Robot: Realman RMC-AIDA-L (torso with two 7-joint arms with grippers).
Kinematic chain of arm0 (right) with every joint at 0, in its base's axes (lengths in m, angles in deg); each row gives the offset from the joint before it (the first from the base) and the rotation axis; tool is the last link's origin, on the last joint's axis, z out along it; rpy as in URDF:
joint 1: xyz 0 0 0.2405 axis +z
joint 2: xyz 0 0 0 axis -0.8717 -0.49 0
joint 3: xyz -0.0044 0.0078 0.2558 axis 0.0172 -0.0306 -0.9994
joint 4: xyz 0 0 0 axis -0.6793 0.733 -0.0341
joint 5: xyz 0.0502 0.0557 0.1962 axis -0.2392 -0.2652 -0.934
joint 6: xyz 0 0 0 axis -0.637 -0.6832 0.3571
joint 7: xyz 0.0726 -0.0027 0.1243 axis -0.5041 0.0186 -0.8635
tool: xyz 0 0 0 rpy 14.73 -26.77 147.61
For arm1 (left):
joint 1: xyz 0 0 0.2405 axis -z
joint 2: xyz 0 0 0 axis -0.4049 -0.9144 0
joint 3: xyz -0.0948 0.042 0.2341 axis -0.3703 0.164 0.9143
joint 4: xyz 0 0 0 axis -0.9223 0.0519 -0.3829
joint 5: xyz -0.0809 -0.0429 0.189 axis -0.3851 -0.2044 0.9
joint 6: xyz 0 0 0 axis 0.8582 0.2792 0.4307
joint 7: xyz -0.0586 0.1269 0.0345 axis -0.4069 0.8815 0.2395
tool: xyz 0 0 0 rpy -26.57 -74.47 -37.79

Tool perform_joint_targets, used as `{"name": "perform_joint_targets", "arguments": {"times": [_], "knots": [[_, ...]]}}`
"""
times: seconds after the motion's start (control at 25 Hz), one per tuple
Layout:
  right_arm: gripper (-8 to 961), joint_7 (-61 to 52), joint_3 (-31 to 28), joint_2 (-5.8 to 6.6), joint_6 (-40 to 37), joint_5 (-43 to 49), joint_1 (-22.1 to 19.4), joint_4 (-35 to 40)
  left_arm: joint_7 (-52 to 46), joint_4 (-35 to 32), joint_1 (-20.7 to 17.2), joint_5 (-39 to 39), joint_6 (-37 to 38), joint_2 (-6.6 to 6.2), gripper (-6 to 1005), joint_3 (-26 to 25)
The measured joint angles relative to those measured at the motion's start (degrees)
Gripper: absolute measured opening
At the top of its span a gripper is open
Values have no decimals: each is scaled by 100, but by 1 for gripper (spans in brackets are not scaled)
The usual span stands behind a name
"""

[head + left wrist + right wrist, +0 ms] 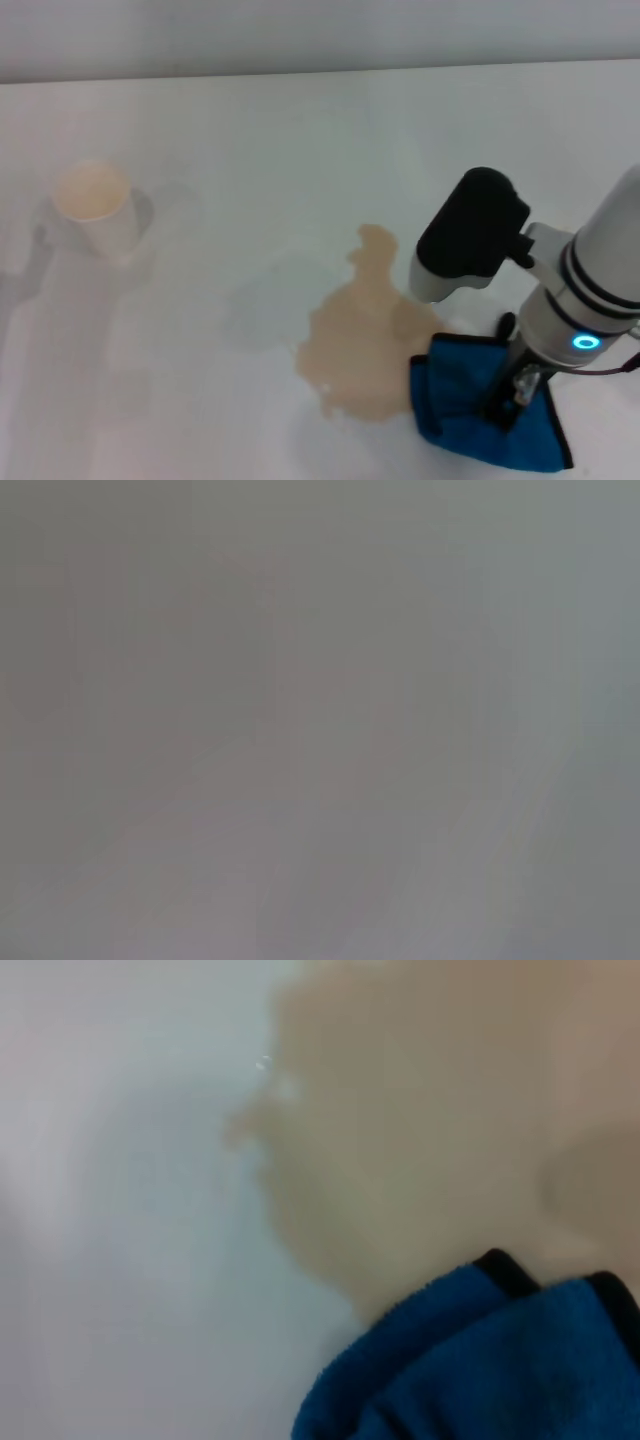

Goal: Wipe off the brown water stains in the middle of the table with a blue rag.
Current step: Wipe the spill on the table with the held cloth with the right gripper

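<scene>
The table (300, 130) is lying white and smooth across the head view. The brown water stains (365, 335) are sitting near its middle as one tan puddle, narrow neck pointing away from the robot. The right gripper (505, 405) is pressing down on the blue rag (470, 405), which is touching the puddle's right edge; its finger state cannot be told. A paper cup (97, 208) is standing well apart at the left. The left gripper is not showing; its wrist view is giving only grey blur.
</scene>
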State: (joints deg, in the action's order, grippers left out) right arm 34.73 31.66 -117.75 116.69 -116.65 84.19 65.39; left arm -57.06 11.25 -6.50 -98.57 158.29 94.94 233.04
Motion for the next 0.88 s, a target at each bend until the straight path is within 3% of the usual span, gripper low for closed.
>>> {"name": "perform_joint_targets", "arguments": {"times": [0.88], "knots": [[56, 549, 356, -19, -638, -604, 492, -572, 0, 2, 63, -20, -9, 0, 887, 1]]}}
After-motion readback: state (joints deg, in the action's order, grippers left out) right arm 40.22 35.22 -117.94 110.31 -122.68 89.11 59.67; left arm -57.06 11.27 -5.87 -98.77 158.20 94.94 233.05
